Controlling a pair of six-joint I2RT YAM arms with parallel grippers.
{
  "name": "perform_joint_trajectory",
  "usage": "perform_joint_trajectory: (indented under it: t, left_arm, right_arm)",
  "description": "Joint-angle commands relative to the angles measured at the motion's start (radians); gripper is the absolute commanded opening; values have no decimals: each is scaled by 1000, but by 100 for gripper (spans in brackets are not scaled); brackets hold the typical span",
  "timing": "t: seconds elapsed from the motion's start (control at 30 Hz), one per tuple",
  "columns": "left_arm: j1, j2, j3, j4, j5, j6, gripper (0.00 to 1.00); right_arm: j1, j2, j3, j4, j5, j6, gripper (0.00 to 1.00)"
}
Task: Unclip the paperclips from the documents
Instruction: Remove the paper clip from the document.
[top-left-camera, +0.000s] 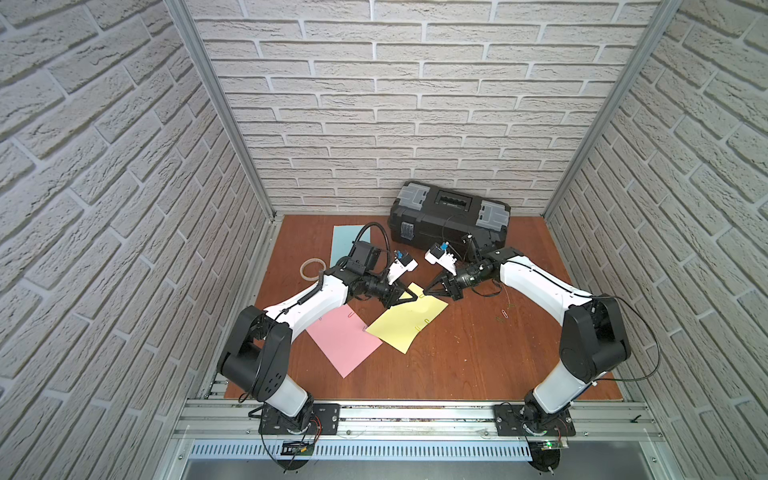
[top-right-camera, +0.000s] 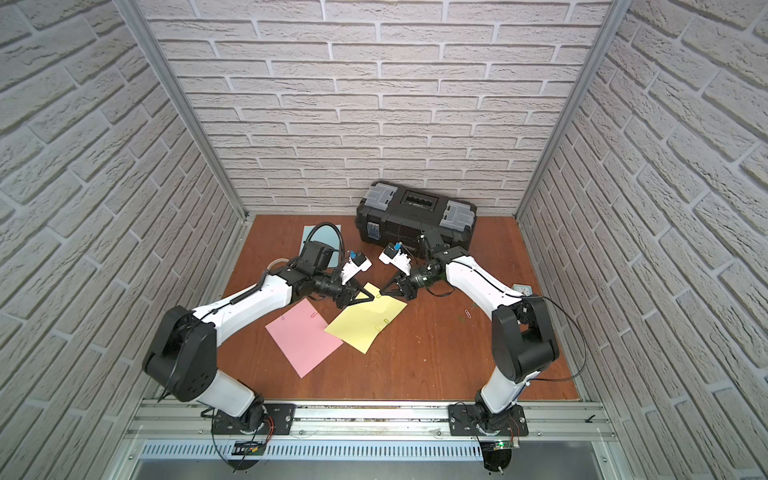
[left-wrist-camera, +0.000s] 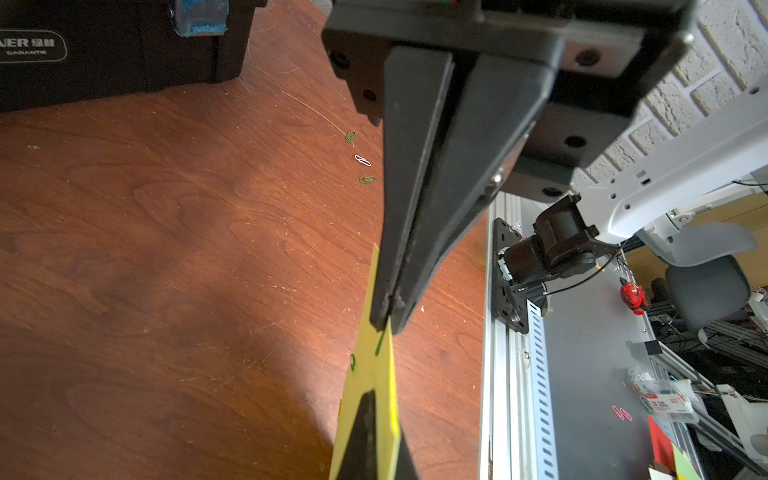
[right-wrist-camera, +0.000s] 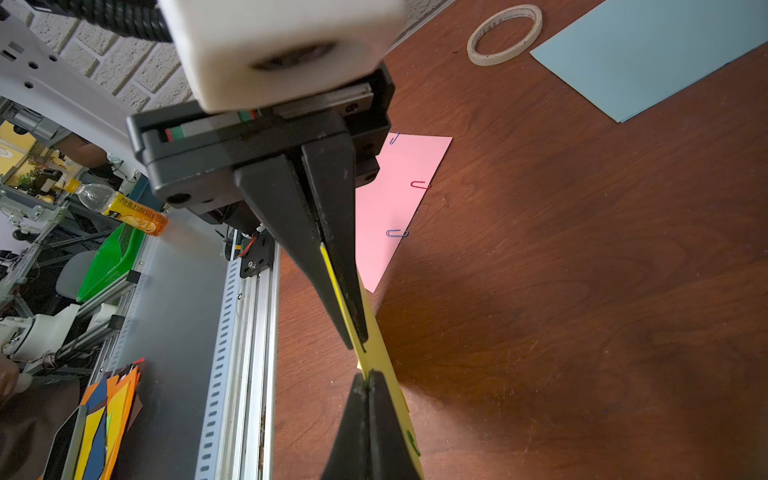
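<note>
Pink sheet (top-left-camera: 343, 338): left of yellow sheet (top-left-camera: 405, 324), touching its left corner.
Left claw (top-left-camera: 409, 296): clenched on yellow sheet's far corner, corner held off table (top-left-camera: 457, 353).
Green paperclip (left-wrist-camera: 380, 343): on that corner, between both claws.
Right claw (top-left-camera: 426, 291): I read it clenched on green paperclip.
Loose paperclips (top-left-camera: 504, 312): right of yellow sheet, well apart.

Setting was a robotics lab test cell. Faux white-brick wall panels (top-left-camera: 415, 104) on bare aluminium corner posts (top-left-camera: 210, 83) boxed in a reddish-brown wood-grain tabletop (top-left-camera: 457, 365), and black arm base plates (top-left-camera: 328, 417) were bolted to a slotted aluminium rail (top-left-camera: 415, 419). Beyond the rail, the wrist views showed a grey swivel chair (left-wrist-camera: 706, 286) and a green plastic bin (right-wrist-camera: 110, 262).
</note>
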Motion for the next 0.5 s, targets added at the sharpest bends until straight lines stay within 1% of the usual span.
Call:
perform_joint_trajectory:
  t: [0.0, 0.47]
  left_arm:
    - [7, -15, -7, 1, 1, 12, 0]
    - [7, -10, -2, -16, -2, 22, 0]
  right_arm:
    - [-4, -41, -11, 15, 25, 11, 5]
    - [-22, -60, -19, 34, 5, 22, 6]
